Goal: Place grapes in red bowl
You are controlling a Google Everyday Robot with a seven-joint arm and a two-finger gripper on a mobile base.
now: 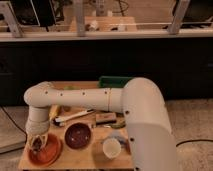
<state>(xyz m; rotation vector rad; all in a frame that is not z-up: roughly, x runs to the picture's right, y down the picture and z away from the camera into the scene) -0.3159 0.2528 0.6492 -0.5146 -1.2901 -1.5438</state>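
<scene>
The white robot arm is reaching across a small wooden table and bending down at its left end, where the two-finger gripper is hanging directly over the wide, shallow orange-red round bowl. A small dark reddish-purple bunch of grapes is sitting between the fingers, and the gripper is opening around the fruit, just above the bowl's inside. Just beside it to the right, a deeper dark maroon bowl is standing, and further right a small white cup. Behind them a white-handled utensil and a green tray are lying. No writing is readable anywhere.
</scene>
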